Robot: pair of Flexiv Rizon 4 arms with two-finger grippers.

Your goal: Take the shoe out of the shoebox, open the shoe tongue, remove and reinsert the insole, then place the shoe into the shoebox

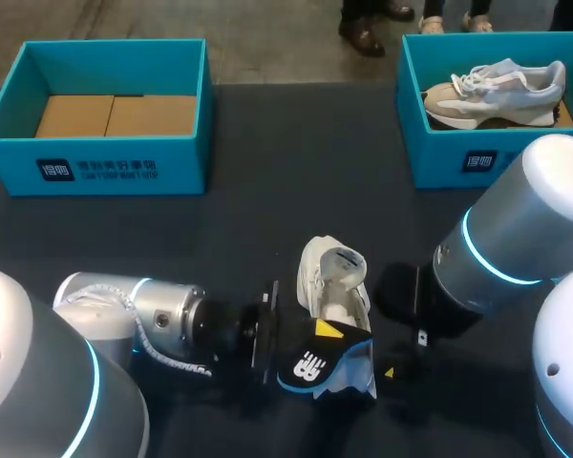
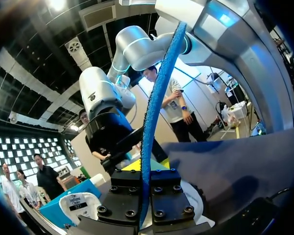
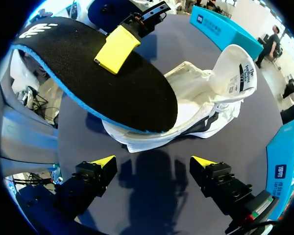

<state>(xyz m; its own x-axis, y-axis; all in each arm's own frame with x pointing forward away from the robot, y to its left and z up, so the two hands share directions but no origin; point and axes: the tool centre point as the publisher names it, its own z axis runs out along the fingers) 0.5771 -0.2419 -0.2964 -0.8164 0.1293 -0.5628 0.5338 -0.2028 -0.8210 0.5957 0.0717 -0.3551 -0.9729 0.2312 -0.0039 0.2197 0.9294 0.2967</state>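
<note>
- Looking down from the head view, I count two blue boxes, two shoes and one insole on the dark table [image 1: 267,219].
- One white shoe [image 1: 332,279] lies in the middle of the table, near the front, between both arms. Its opening faces up.
- The insole [image 1: 320,367] is black on top with a blue edge. It is out of the shoe, and the left gripper [image 1: 329,331] is pinching it just in front of the shoe.
- The left box [image 1: 105,167] holds only brown cardboard [image 1: 115,114]. The right box [image 1: 458,157] holds a grey shoe [image 1: 497,91] with white laces.
- The right gripper [image 1: 392,367] sits low, just beside the insole.
- From the left wrist view, the insole [image 2: 159,93] shows only its thin blue edge, standing up from between the two fingers clamped on it. The head view cannot show this edge-on look.
- From the right wrist view, the right gripper [image 3: 154,164] has its two yellow tips spread wide with nothing between them.
- Ahead of it, the flat black insole [image 3: 103,83] partly covers the white shoe [image 3: 201,103], which rests on the table. Both wrist views show the label inside the tongue.
</note>
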